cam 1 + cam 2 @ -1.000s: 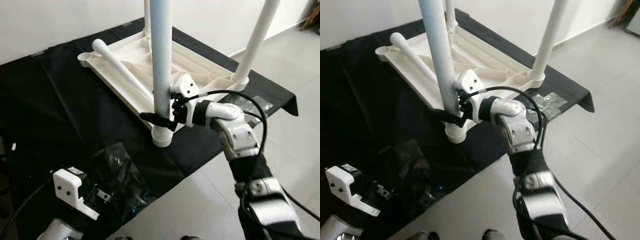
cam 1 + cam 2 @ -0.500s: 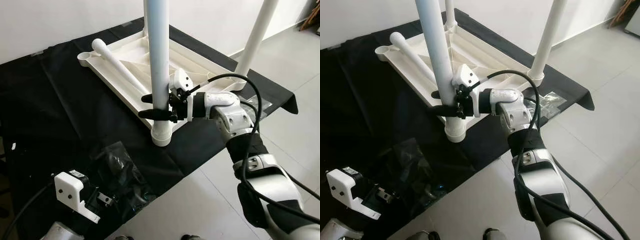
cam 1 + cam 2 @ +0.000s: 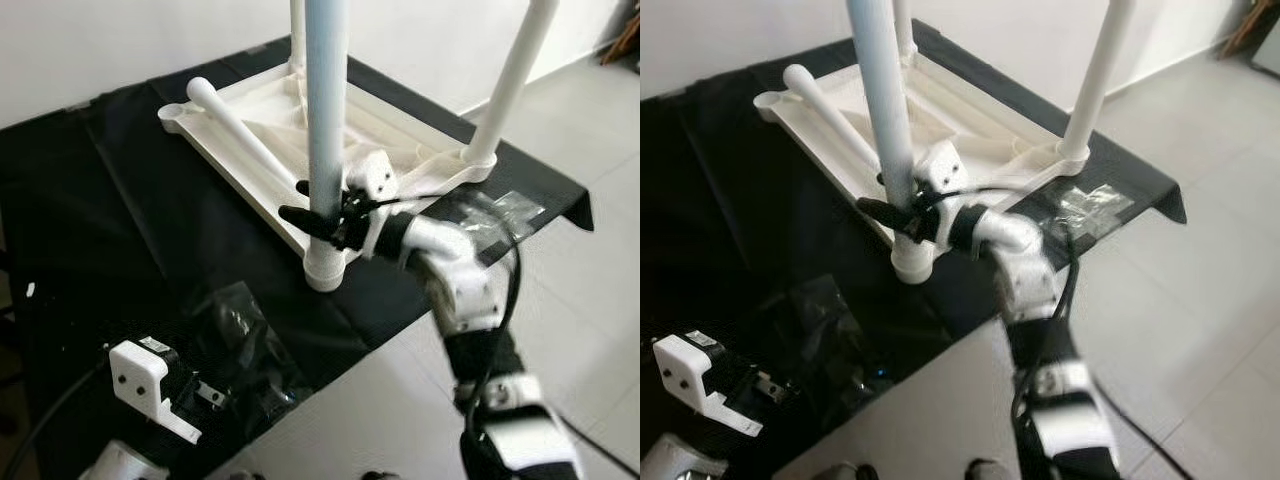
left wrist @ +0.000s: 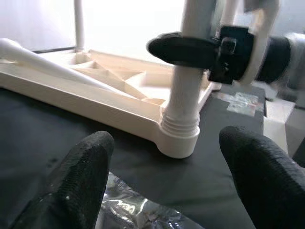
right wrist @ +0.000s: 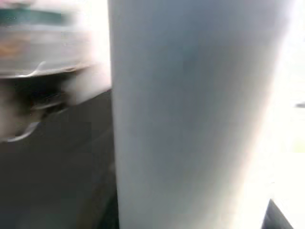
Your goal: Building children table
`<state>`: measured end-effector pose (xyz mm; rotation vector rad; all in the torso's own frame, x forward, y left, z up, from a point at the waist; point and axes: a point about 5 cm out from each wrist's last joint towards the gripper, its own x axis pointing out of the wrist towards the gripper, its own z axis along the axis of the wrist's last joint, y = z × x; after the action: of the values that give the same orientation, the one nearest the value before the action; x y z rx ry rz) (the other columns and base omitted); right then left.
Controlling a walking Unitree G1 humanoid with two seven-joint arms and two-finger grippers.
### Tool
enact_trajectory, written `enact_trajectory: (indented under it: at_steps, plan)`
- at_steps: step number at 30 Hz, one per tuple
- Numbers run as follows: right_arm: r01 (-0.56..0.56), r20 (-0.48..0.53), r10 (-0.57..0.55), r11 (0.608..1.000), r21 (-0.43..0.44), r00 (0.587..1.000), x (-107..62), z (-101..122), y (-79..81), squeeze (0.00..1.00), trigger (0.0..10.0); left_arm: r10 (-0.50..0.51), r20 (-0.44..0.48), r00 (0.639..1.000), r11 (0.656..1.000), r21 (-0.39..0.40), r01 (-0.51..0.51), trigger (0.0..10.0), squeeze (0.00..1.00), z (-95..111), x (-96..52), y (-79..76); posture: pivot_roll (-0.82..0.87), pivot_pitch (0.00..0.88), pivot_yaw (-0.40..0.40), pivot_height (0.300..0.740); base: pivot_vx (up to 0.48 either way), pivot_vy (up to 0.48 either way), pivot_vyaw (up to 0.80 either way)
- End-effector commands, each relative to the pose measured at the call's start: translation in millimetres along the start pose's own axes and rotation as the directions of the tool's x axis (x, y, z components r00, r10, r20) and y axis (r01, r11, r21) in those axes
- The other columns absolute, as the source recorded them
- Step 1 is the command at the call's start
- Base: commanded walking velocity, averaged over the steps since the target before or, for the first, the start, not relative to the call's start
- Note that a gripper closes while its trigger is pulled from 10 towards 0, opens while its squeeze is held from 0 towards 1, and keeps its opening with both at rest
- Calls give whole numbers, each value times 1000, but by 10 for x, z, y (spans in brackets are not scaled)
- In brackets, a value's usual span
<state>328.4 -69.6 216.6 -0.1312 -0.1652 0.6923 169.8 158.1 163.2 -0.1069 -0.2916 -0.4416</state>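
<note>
Tabletop [image 3: 262,120], white plastic, lies upside down on the black cloth [image 3: 120,220], and I have the right gripper [image 3: 312,204] clamped around the nearest upright leg [image 3: 326,130], just above its threaded socket at the near corner. My right wrist camera gives me blurred white tube and little else. Two more legs stand at the far corners, their tops cut off by the frame; a fourth leg [image 3: 240,128] lies loose across the underside. My left gripper [image 4: 162,176] hangs low, fingers apart, over crumpled clear plastic bags [image 3: 240,345]; their contents are hard to make out.
</note>
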Motion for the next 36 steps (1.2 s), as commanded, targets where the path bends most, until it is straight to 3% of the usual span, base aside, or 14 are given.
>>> enact_trajectory:
  at_steps: [1, 2, 8, 9, 12, 13, 14, 15, 19, 25, 26, 27, 28, 36]
  plan:
    - [149, -165, -152, 988, -30, 975, -141, -282, -2, 0, 0, 10, -13, 1000, 1000, -3, -10, 10000, 0, -23, -31, 18, 53, 219, 3, 740, 0, 0, 0]
    - [217, -186, -215, 976, -11, 959, -260, -334, 316, 0, 0, 8, -14, 1000, 1000, 1, -8, 10000, 0, -40, -12, 41, 47, 202, 13, 740, 0, 0, 0]
    - [173, -173, -169, 985, 11, 970, -191, -319, 405, 0, 0, 5, -17, 1000, 1000, 5, -5, 10000, 0, -56, 2, 58, 52, 192, 11, 740, 0, 0, 0]
    - [141, -170, -135, 990, 22, 976, -155, -298, 417, 0, 2196, 8, -17, 1000, 1000, 6, -8, 10000, 0, -58, 1, 66, 56, 189, 15, 740, 0, 0, 0]
    - [105, -169, -98, 994, 35, 981, -120, -260, 448, 0, 2196, 13, -16, 1000, 1000, 9, -13, 10000, 0, -57, -2, 80, 60, 189, 18, 740, 0, 0, 0]
    - [78, -146, -73, 997, 30, 987, -105, -224, 442, 0, 10000, 13, -16, 1000, 1000, 8, -13, 10000, 0, -58, 3, 81, 70, 186, 23, 740, 0, 0, 0]
    - [57, -130, -53, 998, 25, 990, -94, -197, 438, 0, 10000, 13, -16, 1000, 1000, 8, -13, 10000, 0, -59, 6, 81, 70, 186, 23, 740, 0, 0, 0]
    - [0, -109, 4, 999, 35, 994, -72, -143, 395, 1000, 10000, 13, -17, 1000, 1000, 8, -13, 10000, 0, -61, 9, 81, 74, 186, 23, 740, 0, 0, 0]
    - [-196, -56, 198, 980, 41, 979, -27, -7, 236, 1000, 10000, 14, -18, 1000, 1000, 8, -14, 10000, 0, -64, 11, 75, 79, 186, 20, 740, 0, 0, 0]
    - [-439, -104, 428, 891, -120, 898, -113, 58, 48, 1000, 10000, 18, -15, 1000, 1000, 8, -18, 10000, 0, -63, 11, 63, 90, 187, 15, 740, 0, 0, 0]
    - [-528, -171, 501, 825, -200, 848, -135, 62, -154, 267, 10000, 20, -14, 1000, 1000, 9, -19, 10000, 0, -58, 5, 54, 99, 188, 10, 740, 0, 0, 0]
    - [-528, -171, 501, 825, -200, 848, -135, 62, -154, 267, 10000, 20, -14, 1000, 1000, 9, -19, 10000, 0, -58, 5, 54, 99, 188, 10, 740, 0, 0, 0]
    - [-529, -183, 498, 823, -210, 848, -107, 87, -267, 0, 10000, 21, -13, 1000, 1000, 9, -21, 10000, 0, -54, 2, 51, 105, 192, 8, 740, 0, 0, 0]
    - [-600, -199, 568, 775, -196, 799, 9, 181, -503, 0, 10000, 25, -19, 1000, 1000, 16, -25, 10000, 0, -33, -30, 37, 138, 206, 17, 740, 0, 0, 0]
